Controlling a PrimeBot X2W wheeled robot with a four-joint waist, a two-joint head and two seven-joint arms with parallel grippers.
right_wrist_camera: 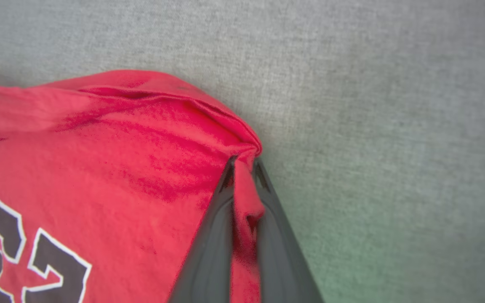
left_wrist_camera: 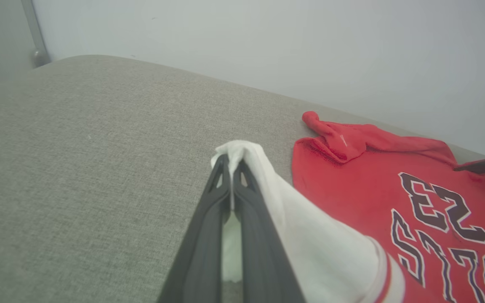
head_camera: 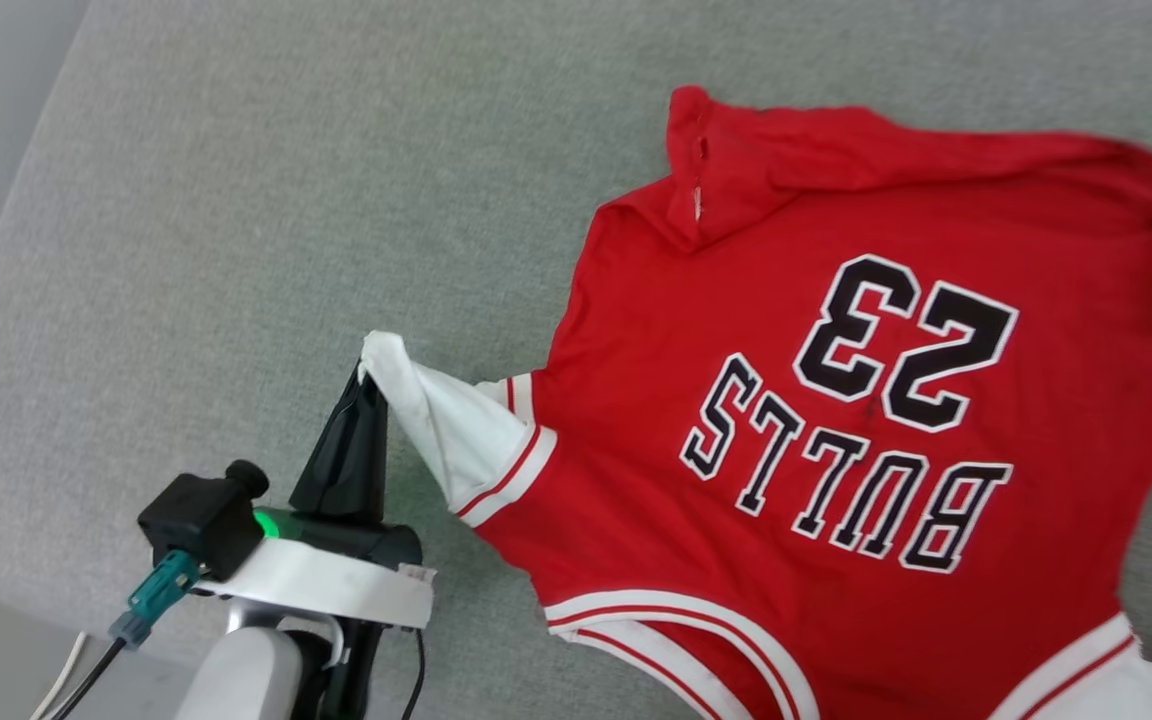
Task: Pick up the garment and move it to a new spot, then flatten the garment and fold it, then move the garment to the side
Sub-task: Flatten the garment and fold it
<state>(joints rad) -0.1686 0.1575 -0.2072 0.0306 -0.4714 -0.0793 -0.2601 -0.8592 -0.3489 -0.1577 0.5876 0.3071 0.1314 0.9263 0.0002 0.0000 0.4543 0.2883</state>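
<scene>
My left arm reaches in low from the near corner of the surface [head_camera: 236,200], forearm pale, wrist angled up. The left fingers [head_camera: 366,400] [left_wrist_camera: 228,174] are pressed together, pinching the tip of the white sleeve [head_camera: 436,420] and drawing it into a point away from the body of the garment [head_camera: 836,400]. On the opposite side of the garment, the right fingers [right_wrist_camera: 229,176] are clamped on a bunched red corner at the hem; in the left wrist view one of them comes in as a dark sliver [left_wrist_camera: 484,165] touching that far corner.

I count one garment [left_wrist_camera: 373,176] [right_wrist_camera: 99,147], lying chest-up on the surface with its collar trim toward me and its hem away. It bears one number of two digits and one word of five letters, both upside down to me. Two pairs of fingers have hold of it.

The hem corner on the left-arm side of the garment is folded over on itself. Beyond the held sleeve, the grey surface [left_wrist_camera: 78,147] lies bare up to its rounded edge. Past the hem a bare strip remains before the pale wall [left_wrist_camera: 267,50]. Beside the right-hand corner there is bare cloth-covered surface [right_wrist_camera: 394,105] too.
</scene>
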